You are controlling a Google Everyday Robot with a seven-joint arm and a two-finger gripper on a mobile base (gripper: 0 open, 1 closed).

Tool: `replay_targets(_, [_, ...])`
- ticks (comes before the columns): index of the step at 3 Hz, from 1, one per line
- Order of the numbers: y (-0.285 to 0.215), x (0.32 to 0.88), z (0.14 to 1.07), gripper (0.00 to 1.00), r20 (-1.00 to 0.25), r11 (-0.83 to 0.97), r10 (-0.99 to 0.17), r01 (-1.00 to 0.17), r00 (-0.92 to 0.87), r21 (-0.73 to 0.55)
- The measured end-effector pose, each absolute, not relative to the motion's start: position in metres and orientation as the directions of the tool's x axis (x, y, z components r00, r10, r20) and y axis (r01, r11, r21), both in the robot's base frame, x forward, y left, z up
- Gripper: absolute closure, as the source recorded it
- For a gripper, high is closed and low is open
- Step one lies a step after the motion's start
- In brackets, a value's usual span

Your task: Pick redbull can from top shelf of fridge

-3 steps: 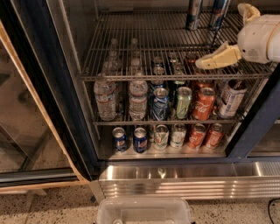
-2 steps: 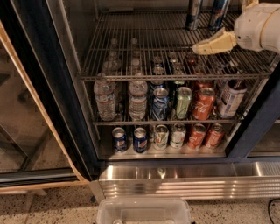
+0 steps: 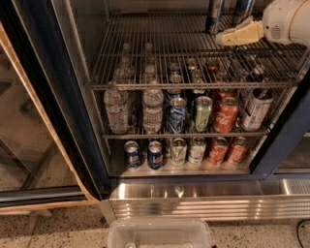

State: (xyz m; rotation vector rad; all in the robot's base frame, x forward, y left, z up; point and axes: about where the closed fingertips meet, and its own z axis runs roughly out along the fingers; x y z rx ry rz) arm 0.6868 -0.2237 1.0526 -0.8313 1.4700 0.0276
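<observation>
The fridge [image 3: 46,82] stands open with its dark frame around the wire racks. The top shelf [image 3: 155,53] is a chrome wire rack. Two tall slim cans stand at its back right, cut off by the top edge. One is silvery [image 3: 214,15]. The other, blue and silver [image 3: 242,9], looks like the redbull can. My gripper [image 3: 232,37], tan-tipped on a white arm [image 3: 288,22], hovers just above the shelf. It sits directly in front of and slightly below these two cans and points left.
The middle rack holds water bottles [image 3: 116,109], a blue can, a green can [image 3: 202,114], a red Coke can [image 3: 225,115] and a bottle. The bottom row has Pepsi cans [image 3: 131,154] and red cans. Below are the ribbed steel panel [image 3: 203,206] and a clear bin [image 3: 160,235].
My gripper has moved up, from in front of the top shelf's rail to just before the two tall cans.
</observation>
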Motion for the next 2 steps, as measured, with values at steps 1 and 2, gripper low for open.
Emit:
replay_targets(1, [-0.223,0.695,1.04,0.0,-0.899,0.768,-0.406,-0.471,0.165,-0.433])
replay_targets(2, [-0.221,0.717,1.037,0.0,-0.933,0.845,-0.295,-0.399,0.204,-0.354])
